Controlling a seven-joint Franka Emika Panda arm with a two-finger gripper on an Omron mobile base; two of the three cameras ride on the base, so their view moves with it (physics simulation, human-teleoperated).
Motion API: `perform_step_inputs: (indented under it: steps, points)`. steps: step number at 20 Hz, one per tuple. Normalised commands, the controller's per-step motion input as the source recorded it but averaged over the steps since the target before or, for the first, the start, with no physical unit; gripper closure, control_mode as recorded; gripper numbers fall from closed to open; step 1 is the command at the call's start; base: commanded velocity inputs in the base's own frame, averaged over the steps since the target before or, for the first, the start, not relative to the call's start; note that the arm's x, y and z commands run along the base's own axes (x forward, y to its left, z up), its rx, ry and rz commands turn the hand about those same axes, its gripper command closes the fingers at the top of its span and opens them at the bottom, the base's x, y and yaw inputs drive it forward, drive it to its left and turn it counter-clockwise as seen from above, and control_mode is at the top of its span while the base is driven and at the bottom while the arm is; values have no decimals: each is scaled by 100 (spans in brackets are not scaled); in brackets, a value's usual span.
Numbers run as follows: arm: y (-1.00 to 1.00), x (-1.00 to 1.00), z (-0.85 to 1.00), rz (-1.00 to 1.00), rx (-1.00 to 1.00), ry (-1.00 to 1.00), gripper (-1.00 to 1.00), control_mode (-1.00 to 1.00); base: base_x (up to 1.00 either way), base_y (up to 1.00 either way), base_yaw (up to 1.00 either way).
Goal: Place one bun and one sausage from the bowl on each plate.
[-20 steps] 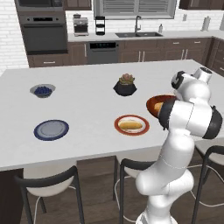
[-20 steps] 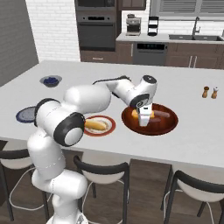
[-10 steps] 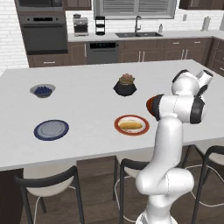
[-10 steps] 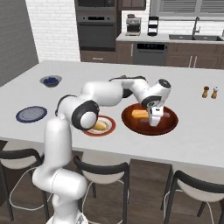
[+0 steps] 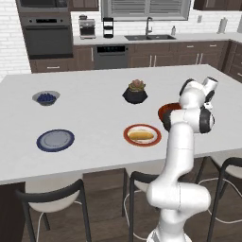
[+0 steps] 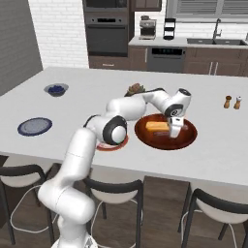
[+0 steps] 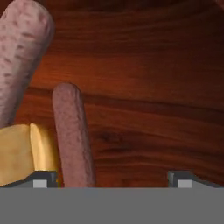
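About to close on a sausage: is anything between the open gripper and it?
Nothing visible. The thin pinkish-brown sausage lies between the open gripper tips, near the left one, beside the yellow bun.

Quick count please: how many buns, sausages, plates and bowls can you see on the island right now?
Buns: 2, one on the red-rimmed plate, one in the brown bowl
Sausages: 2, both in the brown bowl
Plates: 2, red-rimmed and blue-rimmed
Bowls: 2, the brown bowl and the berry bowl
Total: 8
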Motion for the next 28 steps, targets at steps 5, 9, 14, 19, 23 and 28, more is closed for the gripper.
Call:
perform_step_inputs:
  steps: [5, 9, 14, 19, 23, 28]
  points:
    - [-23, 34, -44, -7, 0, 10, -100, -100, 0, 0, 0]
    - [-19, -30, -56, -3, 0, -15, -100, -100, 0, 0, 0]
    - [-1, -2, -47, -1, -4, -30, -100, -100, 0, 0, 0]
    - [33, -17, -62, 0, -16, -23, -100, -100, 0, 0, 0]
    - [96, -28, -55, 0, -22, -5, 100, -100, 0, 0, 0]
    - [72, -45, -67, -9, -25, -1, 100, -100, 0, 0, 0]
